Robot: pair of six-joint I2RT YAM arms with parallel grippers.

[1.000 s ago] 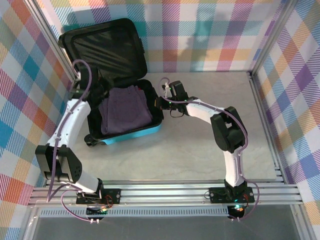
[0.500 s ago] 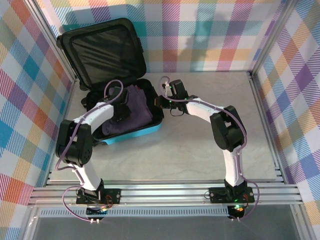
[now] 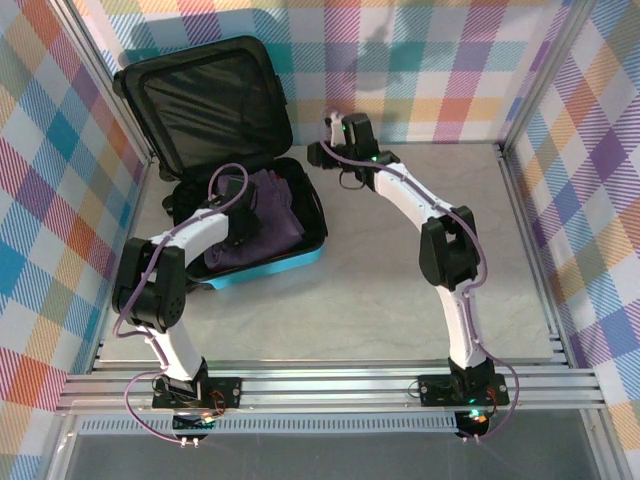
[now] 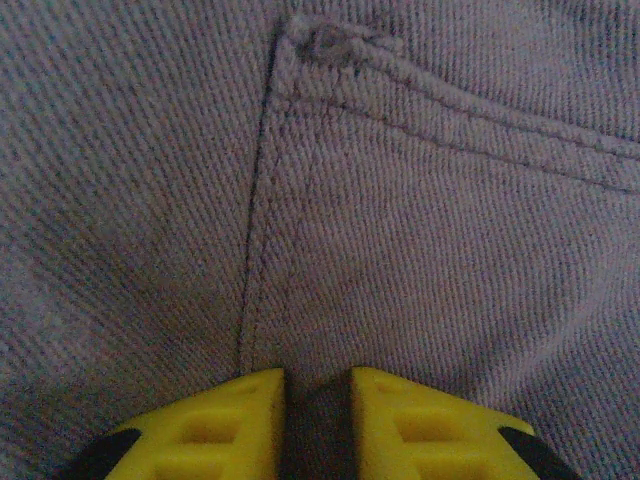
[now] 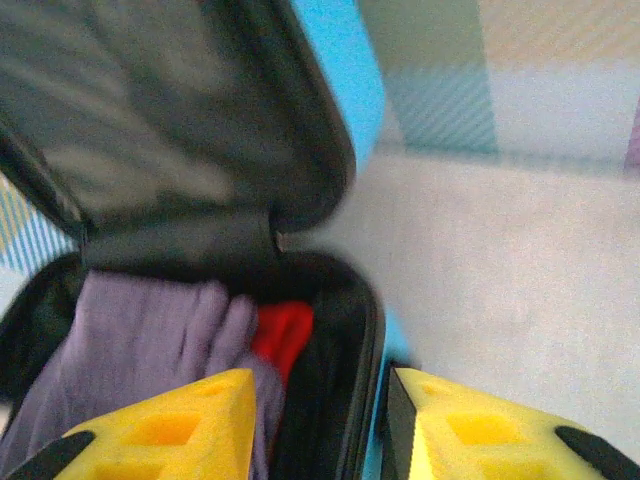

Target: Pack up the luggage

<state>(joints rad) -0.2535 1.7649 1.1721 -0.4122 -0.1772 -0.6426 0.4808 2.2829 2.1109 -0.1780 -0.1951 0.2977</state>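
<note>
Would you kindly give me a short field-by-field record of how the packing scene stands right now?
luggage: open on the table, lid raised toward the back wall
contents: purple garment on top; red garment showing beside it near the hinge
left jaws: nearly closed, tips down on the purple garment
right jaws: open, empty, up by the luggage's back right corner
packing state: clothes inside, lid not yet shut
</note>
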